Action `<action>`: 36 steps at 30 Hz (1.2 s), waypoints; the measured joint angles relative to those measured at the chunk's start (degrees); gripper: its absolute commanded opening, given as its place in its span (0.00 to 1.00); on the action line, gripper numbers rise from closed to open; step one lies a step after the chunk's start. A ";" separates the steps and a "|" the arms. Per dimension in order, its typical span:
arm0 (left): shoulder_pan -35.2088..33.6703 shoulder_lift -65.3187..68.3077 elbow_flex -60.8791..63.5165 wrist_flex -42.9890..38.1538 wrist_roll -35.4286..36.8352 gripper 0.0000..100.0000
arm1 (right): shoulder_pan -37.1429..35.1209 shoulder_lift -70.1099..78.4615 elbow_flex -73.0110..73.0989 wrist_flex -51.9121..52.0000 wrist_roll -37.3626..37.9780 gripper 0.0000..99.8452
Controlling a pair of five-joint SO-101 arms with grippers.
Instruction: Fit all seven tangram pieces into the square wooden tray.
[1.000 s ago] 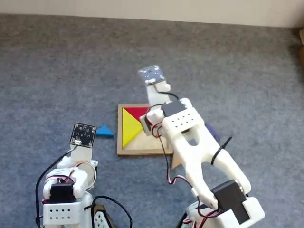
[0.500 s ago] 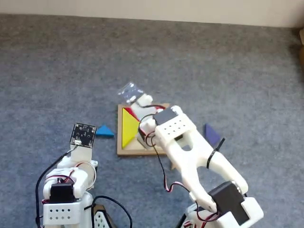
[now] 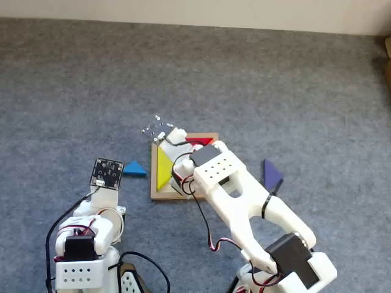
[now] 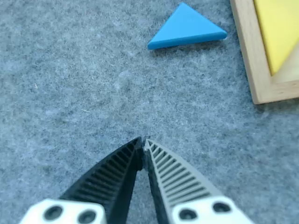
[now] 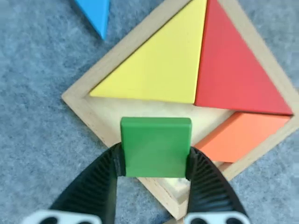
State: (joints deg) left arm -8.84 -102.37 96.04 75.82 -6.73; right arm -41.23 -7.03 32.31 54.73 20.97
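The right gripper (image 5: 155, 160) clamps the green square (image 5: 155, 147) between ribbed black jaws, over one corner of the tray (image 5: 135, 46), where pale bare floor shows. The yellow triangle (image 5: 163, 70), red triangle (image 5: 231, 74) and an orange piece (image 5: 238, 137) lie flush inside the wooden rim. From above, the right arm covers much of the tray, and a purple piece (image 3: 272, 174) lies apart on open grey carpet (image 3: 275, 73). The left gripper (image 4: 144, 142) hangs over the carpet with its jaws closed tip to tip and empty, near the blue triangle (image 4: 187, 28) just outside the rim.
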 measured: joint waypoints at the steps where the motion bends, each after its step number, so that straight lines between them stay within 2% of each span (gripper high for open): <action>1: 0.00 0.00 0.00 0.00 0.00 0.04 | 0.00 1.32 0.00 -0.70 0.00 0.07; 7: 0.00 0.00 0.00 0.00 0.00 0.04 | 0.00 10.46 -0.62 -1.85 0.09 0.07; 23: 0.00 0.00 0.00 0.00 0.00 0.04 | 0.00 11.96 -3.08 0.44 0.00 0.07; 27: 0.00 0.00 0.00 0.00 0.00 0.04 | 0.00 11.78 -3.08 0.44 -0.18 0.14; 30: 0.00 0.00 0.00 0.00 0.00 0.04 | -0.26 11.60 -3.08 0.44 -3.52 0.19; 36: 0.00 0.00 0.00 0.00 0.00 0.04 | -0.35 11.52 -3.08 0.53 -5.19 0.20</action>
State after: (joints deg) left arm -8.84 -102.37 96.04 75.82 -6.73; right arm -41.58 4.48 29.23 55.25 15.78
